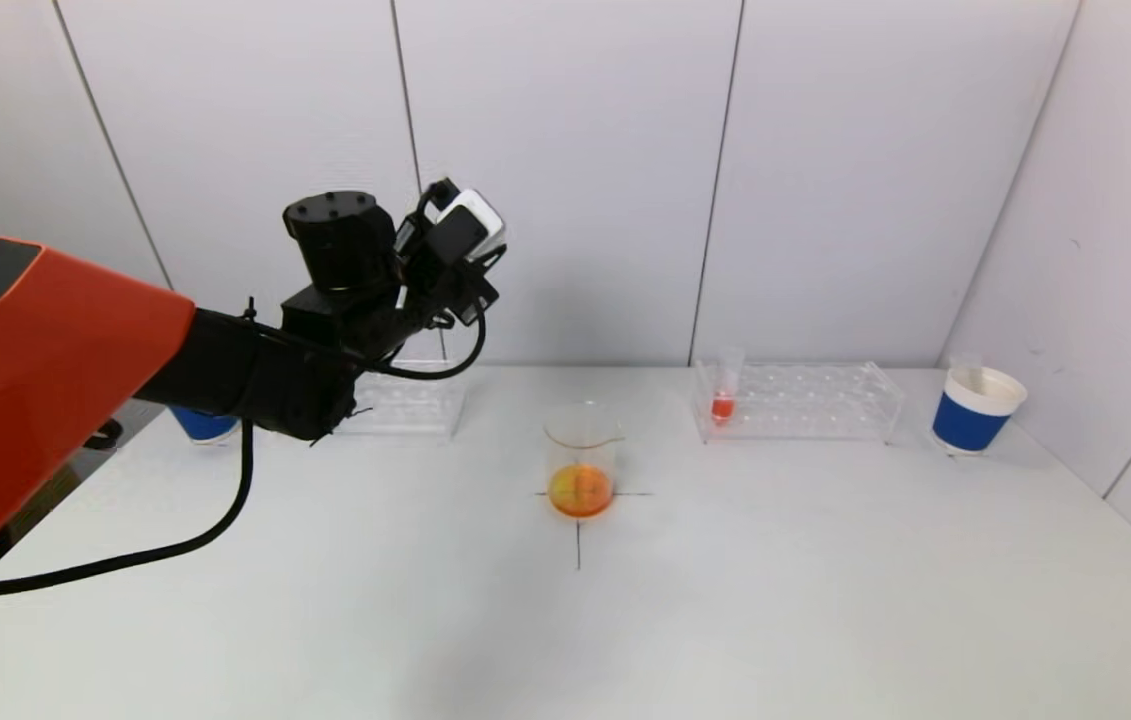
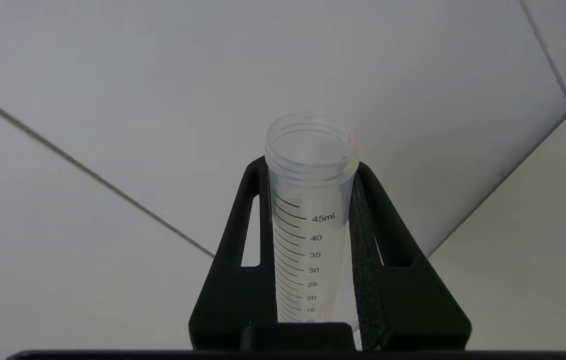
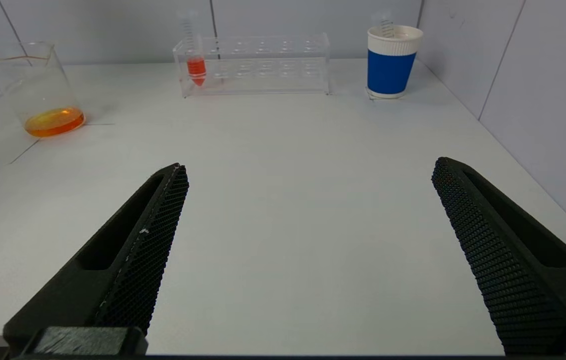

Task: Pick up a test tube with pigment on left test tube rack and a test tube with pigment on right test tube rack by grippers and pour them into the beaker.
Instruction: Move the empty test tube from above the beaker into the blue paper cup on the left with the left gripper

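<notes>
Left gripper (image 2: 308, 165) jaws clamped on an emptied test tube (image 2: 310, 200), raised above the left rack (image 1: 405, 405). Beaker (image 1: 581, 462) w/ orange liquid mid-bench. Right gripper (image 3: 310, 172) jaws wide open, empty; red-pigment tube (image 3: 195, 65) in right rack (image 3: 257, 65) well ahead.

Clear graduated test tube (image 2: 310, 220) emptied, clamped at a tilt, glass beaker (image 1: 581, 461) holding orange liquid, red-filled test tube (image 1: 724, 388) in right rack (image 1: 800, 402) beyond beaker.
</notes>
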Robot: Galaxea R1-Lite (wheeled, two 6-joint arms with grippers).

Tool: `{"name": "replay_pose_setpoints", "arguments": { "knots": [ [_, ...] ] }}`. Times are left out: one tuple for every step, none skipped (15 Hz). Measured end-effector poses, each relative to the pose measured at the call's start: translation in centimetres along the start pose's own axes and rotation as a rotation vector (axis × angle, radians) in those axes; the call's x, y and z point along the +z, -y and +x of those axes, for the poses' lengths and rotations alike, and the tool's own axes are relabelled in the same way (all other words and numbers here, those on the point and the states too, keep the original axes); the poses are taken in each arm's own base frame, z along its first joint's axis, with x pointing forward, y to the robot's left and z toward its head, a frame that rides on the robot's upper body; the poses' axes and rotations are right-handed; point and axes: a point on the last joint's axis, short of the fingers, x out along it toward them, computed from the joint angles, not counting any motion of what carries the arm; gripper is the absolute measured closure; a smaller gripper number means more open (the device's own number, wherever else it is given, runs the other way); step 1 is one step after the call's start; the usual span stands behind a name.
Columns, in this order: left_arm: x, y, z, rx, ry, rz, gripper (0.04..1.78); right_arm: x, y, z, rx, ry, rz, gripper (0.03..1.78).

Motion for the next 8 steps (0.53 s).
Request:
{"name": "replay_pose_setpoints", "arguments": {
  "knots": [
    [0.4, -0.5, -0.1, 0.035, -0.025, -0.045, 1.38, 0.0, 0.0, 0.0, 0.0, 0.0, 0.0, 0.04],
    [0.9, -1.0, -0.2, 0.077, -0.048, -0.09, 1.38, 0.0, 0.0, 0.0, 0.0, 0.0, 0.0, 0.04],
    [1.3, -1.5, -0.3, 0.12, -0.081, -0.13, 1.38, 0.0, 0.0, 0.0, 0.0, 0.0, 0.0, 0.04],
    [1.8, -2.0, -0.6, 0.156, -0.114, -0.159, 1.38, 0.0, 0.0, 0.0, 0.0, 0.0, 0.0, 0.04],
    [2.2, -2.6, -0.8, 0.189, -0.145, -0.197, 1.38, 0.0, 0.0, 0.0, 0.0, 0.0, 0.0, 0.04],
    [2.7, -3.1, -1.1, 0.223, -0.179, -0.243, 1.38, 0.0, 0.0, 0.0, 0.0, 0.0, 0.0, 0.04],
    [3.2, -3.6, -1.4, 0.247, -0.207, -0.274, 1.38, 0.0, 0.0, 0.0, 0.0, 0.0, 0.0, 0.04],
    [3.6, -4.1, -1.8, 0.271, -0.24, -0.309, 1.38, 0.0, 0.0, 0.0, 0.0, 0.0, 0.0, 0.04]
  ]
}}
